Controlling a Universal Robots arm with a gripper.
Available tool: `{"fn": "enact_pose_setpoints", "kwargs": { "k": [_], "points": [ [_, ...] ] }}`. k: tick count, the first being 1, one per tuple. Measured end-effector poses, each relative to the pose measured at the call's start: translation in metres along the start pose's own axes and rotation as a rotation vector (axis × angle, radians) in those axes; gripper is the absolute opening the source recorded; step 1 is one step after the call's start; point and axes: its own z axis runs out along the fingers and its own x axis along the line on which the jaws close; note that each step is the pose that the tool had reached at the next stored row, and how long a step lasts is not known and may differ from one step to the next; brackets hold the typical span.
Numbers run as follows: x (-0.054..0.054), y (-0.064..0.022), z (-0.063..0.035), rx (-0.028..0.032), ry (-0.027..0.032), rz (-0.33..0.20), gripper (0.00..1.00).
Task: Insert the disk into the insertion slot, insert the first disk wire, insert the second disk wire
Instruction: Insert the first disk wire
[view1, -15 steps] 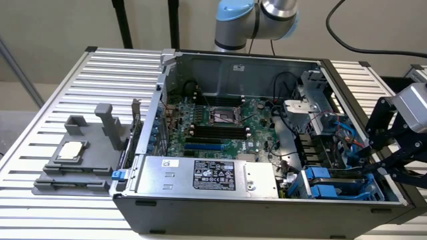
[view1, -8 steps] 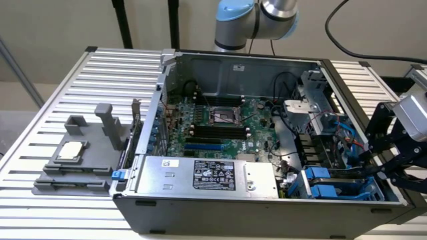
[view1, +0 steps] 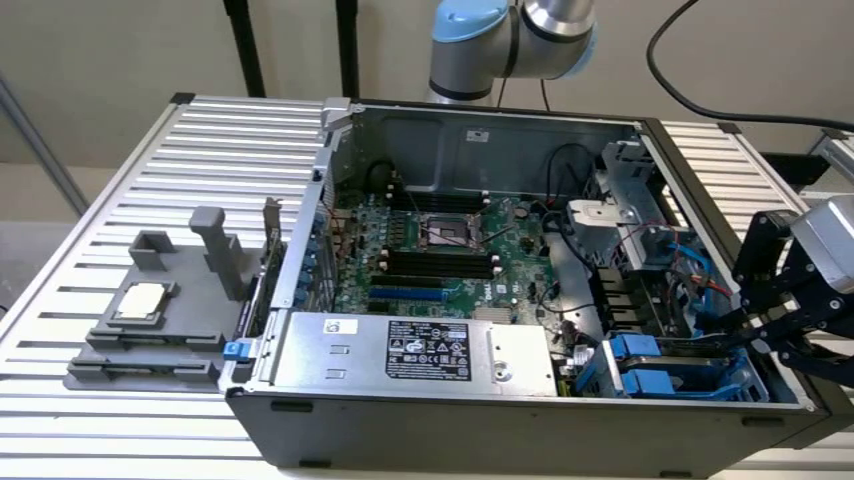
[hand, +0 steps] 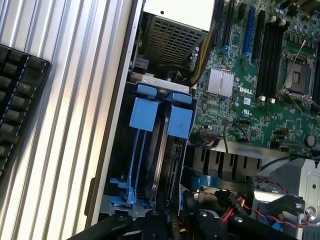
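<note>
One silver power supply (view1: 414, 350) lies in the case; beside it the disk (hand: 179, 120) seems seated in the insertion slot (view1: 601, 368). Rightmost, the gripper (view1: 750, 340) hovers by the red wires (hand: 240, 206), and we cannot tell how its jaws stand. We judge wire insertion in hand, calling for fine alignment.

Gripper (view1: 750, 338) — cut off at the exterior view's right edge; arm (view1: 514, 40) cropped at its top; keyboard (hand: 17, 100) partly out of frame; label (view1: 427, 350) print illegible.
</note>
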Motion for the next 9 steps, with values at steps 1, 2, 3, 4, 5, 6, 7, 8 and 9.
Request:
{"fn": "enact_pose_setpoints", "kwargs": {
  "k": [1,2,3,4,5,6,7,8,9],
  "points": [
    [0.0001,-0.0003,0.0,-0.0004,-0.0014,-0.003,0.31],
    [0.0002,-0.0006,-0.0001,-0.0008,-0.0026,-0.006,0.24],
    [0.0004,-0.0008,-0.0001,-0.0012,-0.0038,-0.009,0.24],
    [0.0005,-0.001,-0.0001,-0.0017,-0.0048,-0.012,0.24],
    [0.0006,-0.0011,-0.0001,-0.0021,-0.0059,-0.014,0.24],
    [0.0006,-0.001,-0.0001,-0.0026,-0.0065,-0.017,0.24],
    [0.0006,-0.001,-0.0001,-0.0031,-0.0065,-0.019,0.21],
    [0.0005,-0.0006,0.0,-0.0037,-0.0066,-0.022,0.16],
    [0.0004,0.0001,-0.0001,-0.0042,-0.0063,-0.024,0.16]
  ]
}}
